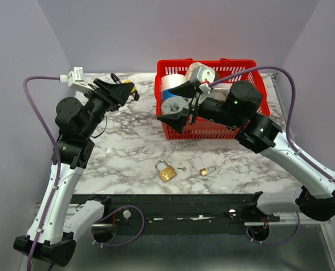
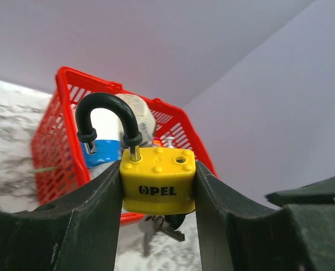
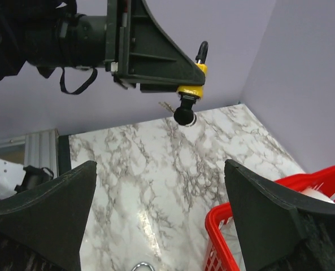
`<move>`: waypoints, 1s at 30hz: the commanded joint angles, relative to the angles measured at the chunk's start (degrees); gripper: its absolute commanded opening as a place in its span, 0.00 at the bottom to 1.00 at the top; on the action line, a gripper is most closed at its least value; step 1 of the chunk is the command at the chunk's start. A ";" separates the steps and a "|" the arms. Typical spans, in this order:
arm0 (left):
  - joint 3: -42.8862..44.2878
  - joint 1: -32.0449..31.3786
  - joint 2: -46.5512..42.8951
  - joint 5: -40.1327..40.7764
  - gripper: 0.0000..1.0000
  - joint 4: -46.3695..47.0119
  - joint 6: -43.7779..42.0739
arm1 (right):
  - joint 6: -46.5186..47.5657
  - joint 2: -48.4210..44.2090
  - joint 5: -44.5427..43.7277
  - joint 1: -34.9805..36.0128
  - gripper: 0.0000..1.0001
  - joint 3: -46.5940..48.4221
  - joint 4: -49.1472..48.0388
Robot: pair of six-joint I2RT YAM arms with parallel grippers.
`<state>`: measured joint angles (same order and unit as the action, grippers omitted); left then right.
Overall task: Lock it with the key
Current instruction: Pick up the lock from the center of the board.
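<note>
**Step in hand: padlock presented, key not yet engaged**

The left fingers [image 2: 96, 203] pinch the yellow padlock [image 2: 157, 183] by its two side faces and hold it in the air, well above the tabletop [image 1: 127, 152]. The right fingers [image 3: 48, 209] are spread wide and grip nothing. They face the padlock from across a clear gap, with the red basket [image 1: 212, 101] just behind them.

**Condition of the padlock**

- The body sits upright between the left fingers, brand face toward the wrist camera.
- The black-sleeved shackle [image 2: 105, 110] is open: one leg is seated in the body, and the free leg is swung aside, clear of its hole.
- A black-headed key [image 3: 184, 114] projects below the body, beneath the left fingertips, apparently seated in the keyway. A spare key hangs beside it.

**Next move, as judged**

The right fingers must cross the gap. The shackle needs rotating until its free leg is over the hole, then pressing home. The key head then calls for a narrow pinch and a turn, while the left fingers resist the twist.
</note>
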<state>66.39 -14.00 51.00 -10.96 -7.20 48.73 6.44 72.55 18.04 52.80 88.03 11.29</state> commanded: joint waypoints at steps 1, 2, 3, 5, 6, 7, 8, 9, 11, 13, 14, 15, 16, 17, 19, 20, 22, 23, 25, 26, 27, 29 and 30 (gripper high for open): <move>1.89 -0.06 -0.82 -3.81 0.04 6.06 13.58 | -1.70 4.61 -1.78 0.03 0.99 2.67 -7.85; 2.07 0.02 -0.90 -3.63 0.04 5.97 14.63 | -1.34 5.05 -2.04 -0.06 0.98 2.94 -8.30; 2.16 -0.06 -0.99 -3.63 0.04 5.88 14.99 | -0.99 5.66 -3.18 0.03 0.96 3.37 -8.65; 2.08 -0.06 -1.08 -4.33 0.04 5.36 15.95 | -1.25 7.77 -4.41 0.12 0.93 4.51 -9.00; 1.99 -0.06 -0.99 -4.59 0.04 4.92 16.57 | -1.43 8.56 -5.55 0.11 0.90 5.91 -8.92; 1.73 -0.06 -1.08 -5.03 0.04 5.00 16.49 | -1.86 9.61 -6.08 0.29 0.88 6.36 -9.61; 1.38 -0.06 -1.08 -5.12 0.04 5.00 16.66 | -2.13 10.06 -6.52 0.29 0.88 6.80 -9.97; 1.11 0.02 -1.17 -5.04 0.04 4.83 16.75 | -2.39 10.32 -6.44 0.46 0.86 7.33 -10.23; 0.41 -0.06 -1.43 -4.95 0.04 4.91 16.92 | -2.83 10.94 -5.83 0.55 0.85 7.42 -10.76; -0.03 -0.06 -1.61 -4.68 0.04 5.00 17.71 | -2.57 11.64 -6.00 0.99 0.83 8.21 -12.42; -0.12 -0.06 -1.52 -4.51 0.04 5.09 17.98 | -2.48 12.60 -6.26 1.25 0.81 8.56 -12.43; -0.29 -0.06 -1.52 -4.25 0.04 5.01 18.24 | -2.31 13.13 -6.79 1.43 0.79 8.91 -12.52; -0.38 -0.06 -1.52 -3.63 0.04 4.92 18.94 | -2.31 13.49 -7.23 1.69 0.78 9.35 -12.69; -0.38 -0.06 -1.43 -3.28 0.04 4.83 19.12 | -2.31 13.84 -7.75 1.78 0.77 9.70 -12.87; -0.56 -0.06 -1.52 -2.49 0.05 4.83 19.73 | -2.22 15.16 -9.16 2.05 0.75 10.58 -13.05; -0.65 -0.06 -1.52 -2.31 0.05 4.74 20.00 | -2.22 15.68 -9.69 2.05 0.75 11.19 -13.22; -0.74 -0.06 -1.52 -2.31 0.05 4.65 20.61 | -2.04 16.74 -11.35 2.22 0.73 11.72 -13.83; -0.74 -0.15 -1.52 -2.14 0.05 4.57 20.96 | -1.87 17.18 -11.54 2.22 0.72 12.25 -14.01; -0.74 -0.15 -1.43 -2.05 0.05 4.57 21.23 | -1.78 18.06 -11.63 2.40 0.72 12.78 -13.75; -0.65 -0.06 -1.52 -1.87 0.05 4.57 21.40 | -1.52 18.32 -11.63 2.49 0.72 12.78 -13.84; -0.74 -0.15 -1.43 -1.87 0.05 4.83 21.58 | -1.25 18.50 -11.54 2.66 0.72 12.69 -13.75; -0.82 -0.06 -1.43 -1.70 0.05 4.74 21.93 | -0.64 18.76 -11.36 3.10 0.72 12.34 -13.84; -0.82 -0.06 -1.52 -1.69 0.05 4.65 22.20 | -0.38 18.85 -11.36 3.19 0.71 12.08 -13.75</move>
<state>65.32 -14.00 50.78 -13.78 -6.07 68.60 4.69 90.50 8.12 54.92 99.00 -0.21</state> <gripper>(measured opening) 0.550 0.717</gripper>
